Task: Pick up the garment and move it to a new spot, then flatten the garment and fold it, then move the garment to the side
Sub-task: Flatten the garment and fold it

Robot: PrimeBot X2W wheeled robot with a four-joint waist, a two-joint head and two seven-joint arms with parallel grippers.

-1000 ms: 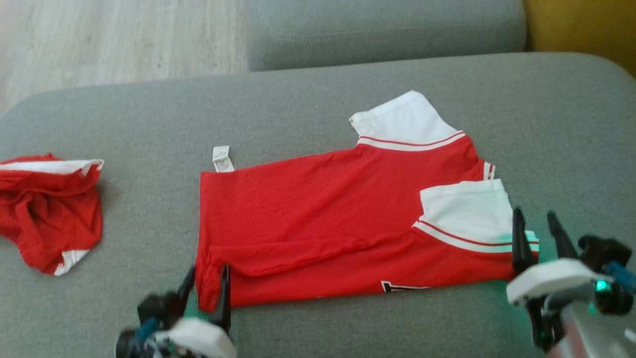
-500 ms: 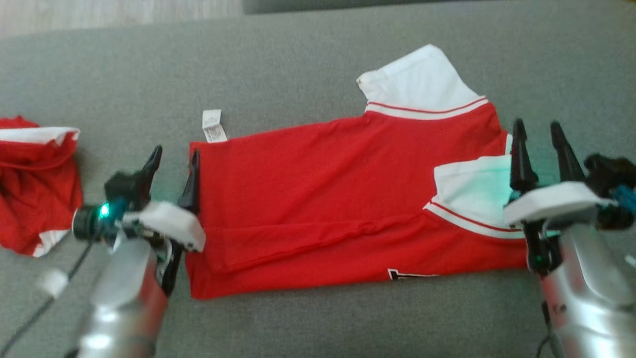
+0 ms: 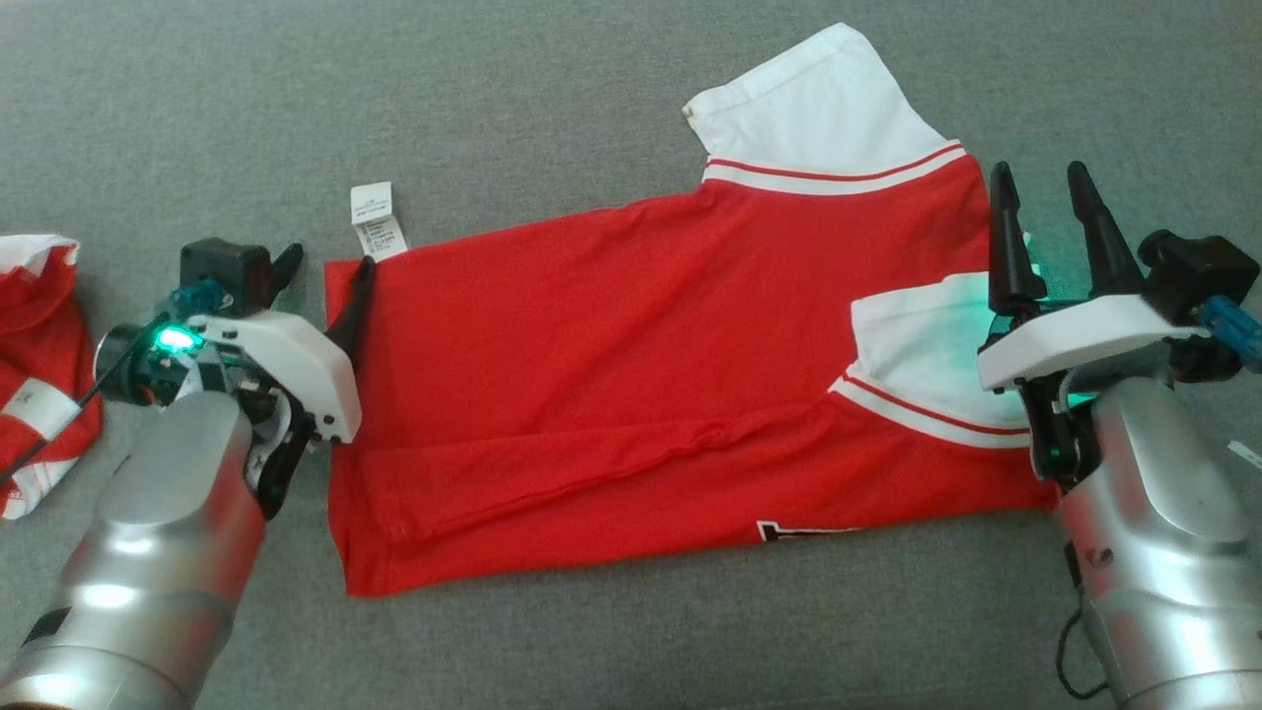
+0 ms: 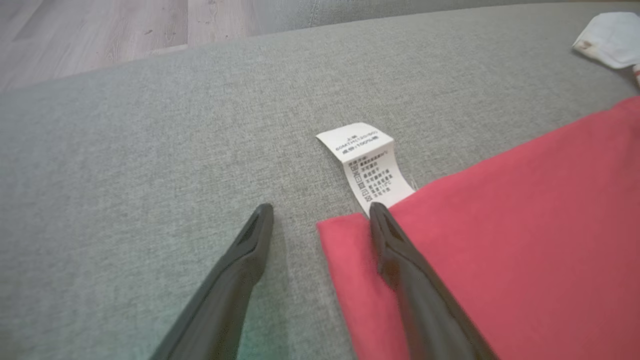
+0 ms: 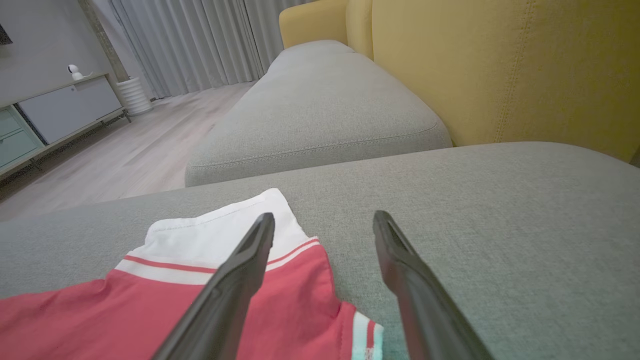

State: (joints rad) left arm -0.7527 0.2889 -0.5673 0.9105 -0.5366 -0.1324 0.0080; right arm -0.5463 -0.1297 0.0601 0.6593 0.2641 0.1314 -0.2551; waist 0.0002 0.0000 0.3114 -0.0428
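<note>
Head view, centre: red garment (image 3: 631, 394) flat on grey couch (image 3: 296, 99); left pincer (image 3: 330, 258) and right pincer (image 3: 1040, 170) spread wide, empty. The left wrist view adds the care label (image 4: 367, 165) print; the right wrist view, a yellow backrest (image 5: 500, 65) upper right.

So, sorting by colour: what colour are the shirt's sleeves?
The sleeves are white, edged with a red stripe; head view shows best.

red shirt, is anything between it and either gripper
Nothing visible does. The open left gripper straddles the red shirt's corner beside the care label; the open right gripper straddles its edge at the white-sleeved end, one finger over fabric, one over cushion.
</note>
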